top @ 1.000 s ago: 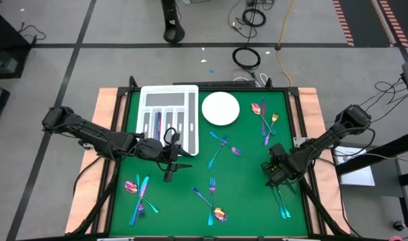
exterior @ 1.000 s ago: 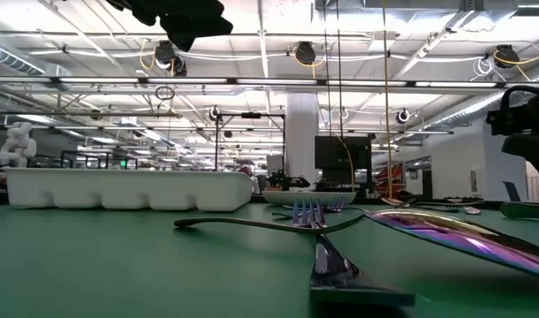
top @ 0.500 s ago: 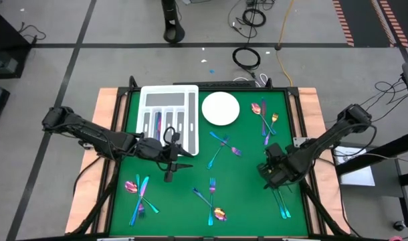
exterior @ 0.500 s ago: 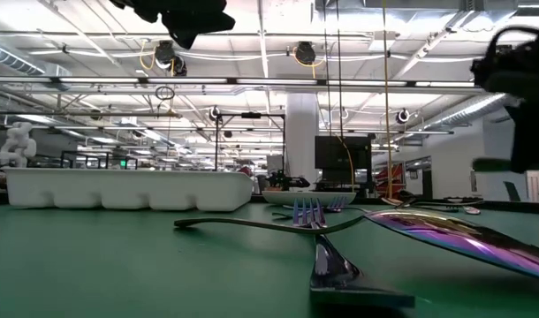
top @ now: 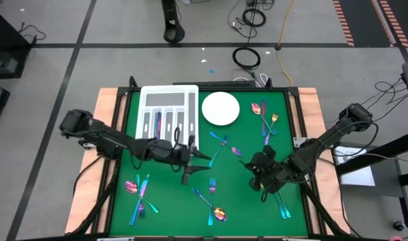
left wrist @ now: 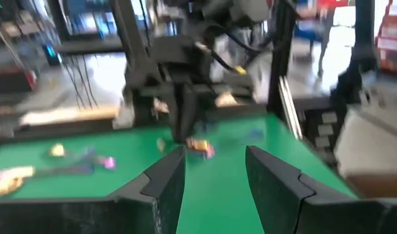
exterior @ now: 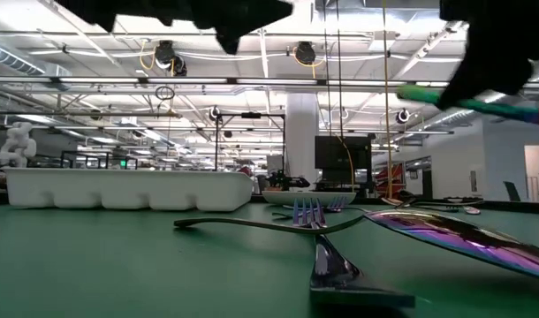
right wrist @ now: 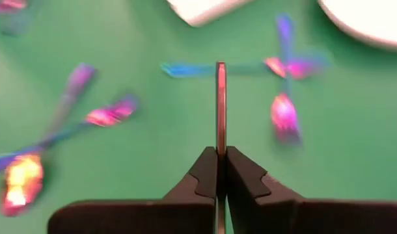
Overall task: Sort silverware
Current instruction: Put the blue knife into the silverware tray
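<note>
Silverware (top: 217,148): scattered over green counter (top: 244,194); one piece (right wrist: 220,104) clamped in right gripper (top: 263,179), lifted mid-right. Left gripper (top: 190,159) released, empty, near tray (top: 168,95). Step: carrying. Next: move the piece far-left into its tray slot

The scene is evenly and brightly lit from overhead; in the low view rows of ceiling lamps (exterior: 168,51) are seen glowing against a washed-out white ceiling. Only soft, short shadows are cast on the green counter (top: 244,201) in the high view, which is rendered sharp throughout. In the low view the nearest silverware (exterior: 340,265) is fairly sharp, and the arms overhead are reduced to black silhouettes. The left wrist view is smeared by motion blur, with glare at its bright background. In the right wrist view the scattered pieces are blurred, while the dark fingers (right wrist: 241,179) stay crisp.
</note>
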Robot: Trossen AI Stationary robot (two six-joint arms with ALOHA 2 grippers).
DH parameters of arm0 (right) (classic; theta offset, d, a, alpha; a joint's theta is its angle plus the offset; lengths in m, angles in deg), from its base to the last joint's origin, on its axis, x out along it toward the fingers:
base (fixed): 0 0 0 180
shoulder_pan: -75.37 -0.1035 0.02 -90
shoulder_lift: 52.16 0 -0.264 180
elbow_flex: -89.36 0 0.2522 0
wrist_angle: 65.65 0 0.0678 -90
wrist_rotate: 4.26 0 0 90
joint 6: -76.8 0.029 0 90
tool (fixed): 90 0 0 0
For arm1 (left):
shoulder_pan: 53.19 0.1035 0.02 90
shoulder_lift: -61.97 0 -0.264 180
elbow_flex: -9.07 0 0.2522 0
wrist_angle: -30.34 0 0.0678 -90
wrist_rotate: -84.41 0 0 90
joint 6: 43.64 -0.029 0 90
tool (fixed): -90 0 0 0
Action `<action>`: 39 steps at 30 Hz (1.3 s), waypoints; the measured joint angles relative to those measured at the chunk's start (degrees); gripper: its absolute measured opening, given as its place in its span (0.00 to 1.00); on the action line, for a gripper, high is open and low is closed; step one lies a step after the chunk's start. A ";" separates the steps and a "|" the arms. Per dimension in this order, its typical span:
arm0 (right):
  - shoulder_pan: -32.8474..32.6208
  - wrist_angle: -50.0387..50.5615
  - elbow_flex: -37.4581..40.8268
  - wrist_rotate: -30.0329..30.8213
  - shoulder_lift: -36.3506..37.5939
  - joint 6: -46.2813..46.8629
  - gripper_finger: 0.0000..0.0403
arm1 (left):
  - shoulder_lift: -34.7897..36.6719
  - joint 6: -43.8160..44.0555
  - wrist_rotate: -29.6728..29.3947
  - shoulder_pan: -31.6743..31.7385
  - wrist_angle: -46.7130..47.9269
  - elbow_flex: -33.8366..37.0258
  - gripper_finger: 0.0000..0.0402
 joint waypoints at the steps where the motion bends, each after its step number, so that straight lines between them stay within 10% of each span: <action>1: 0.00 -3.22 0.00 0.26 0.00 -3.81 0.00 | -1.36 0.02 0.00 0.02 -2.70 0.00 0.41; 13: 1.33 -27.46 -0.02 1.88 0.00 -30.98 0.00 | -14.41 7.10 -0.15 0.01 -28.34 -0.05 0.41; 23: 5.68 -30.04 -0.06 1.22 0.00 -34.38 0.00 | -15.08 5.73 1.22 0.56 -2.91 -7.58 0.41; 31: 9.64 -29.63 -0.06 -0.88 0.00 -29.96 0.00 | -15.08 -17.20 -10.30 -6.05 25.81 -20.78 0.41; 39: 12.49 -30.33 -0.06 -6.75 0.00 -21.63 0.00 | -17.47 -62.83 -32.02 -11.58 23.82 -25.11 0.41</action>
